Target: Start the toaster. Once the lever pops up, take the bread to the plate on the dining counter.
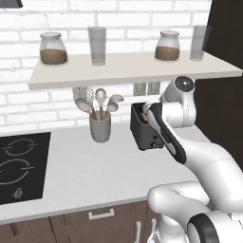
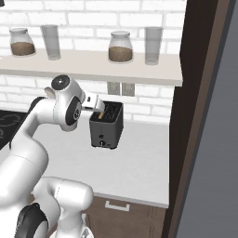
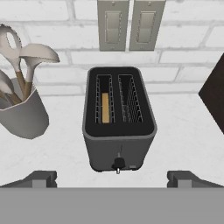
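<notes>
My end effector (image 3: 112, 178) hangs spread wide and empty. The toaster (image 3: 119, 122) sits straight ahead and just below it, its front lever (image 3: 118, 164) centred between my fingertips and its slots running away from me. The bread (image 3: 105, 107) stands in the left slot.

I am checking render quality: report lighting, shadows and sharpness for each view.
Left base view: even flat light, soft pixelated edges on the toaster. Right base view: the same softness, dark wall panel at right. Hand view: sharpest; bread clear in the left slot, no visible shadow under the utensil cup.
</notes>
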Controlling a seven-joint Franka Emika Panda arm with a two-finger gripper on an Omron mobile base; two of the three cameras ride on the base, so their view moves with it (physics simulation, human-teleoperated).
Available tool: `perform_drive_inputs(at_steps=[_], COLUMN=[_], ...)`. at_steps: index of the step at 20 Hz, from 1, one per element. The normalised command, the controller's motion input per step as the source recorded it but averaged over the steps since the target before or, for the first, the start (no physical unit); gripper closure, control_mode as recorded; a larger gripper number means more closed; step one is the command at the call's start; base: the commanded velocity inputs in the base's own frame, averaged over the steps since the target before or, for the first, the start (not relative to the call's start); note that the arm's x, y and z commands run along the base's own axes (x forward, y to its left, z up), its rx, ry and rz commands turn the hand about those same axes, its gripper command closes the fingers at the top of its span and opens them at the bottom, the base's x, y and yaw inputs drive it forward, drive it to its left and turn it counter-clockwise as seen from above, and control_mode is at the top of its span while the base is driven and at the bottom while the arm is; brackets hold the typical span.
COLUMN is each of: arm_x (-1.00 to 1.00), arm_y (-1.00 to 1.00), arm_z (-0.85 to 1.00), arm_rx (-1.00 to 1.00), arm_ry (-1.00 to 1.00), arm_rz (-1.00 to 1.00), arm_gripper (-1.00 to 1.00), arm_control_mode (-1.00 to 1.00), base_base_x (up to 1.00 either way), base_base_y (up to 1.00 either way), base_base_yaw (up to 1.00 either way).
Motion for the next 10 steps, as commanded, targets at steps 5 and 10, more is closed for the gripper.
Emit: perform_drive_inputs(at_steps=[5,10], arm_x=[0.00,0.00], arm_y=[0.00,0.00], arm_z=[0.00,0.00], arm_rx=[0.00,0.00], arm_ry=[0.00,0.00], arm_rz=[0.00,0.00], arm_gripper=[-1.00,-1.00], arm_control_mode=[-1.00,-1.00], base_base_x=[0.00,0.00], base_base_y=[0.00,0.00], base_base_yaw=[0.00,0.00])
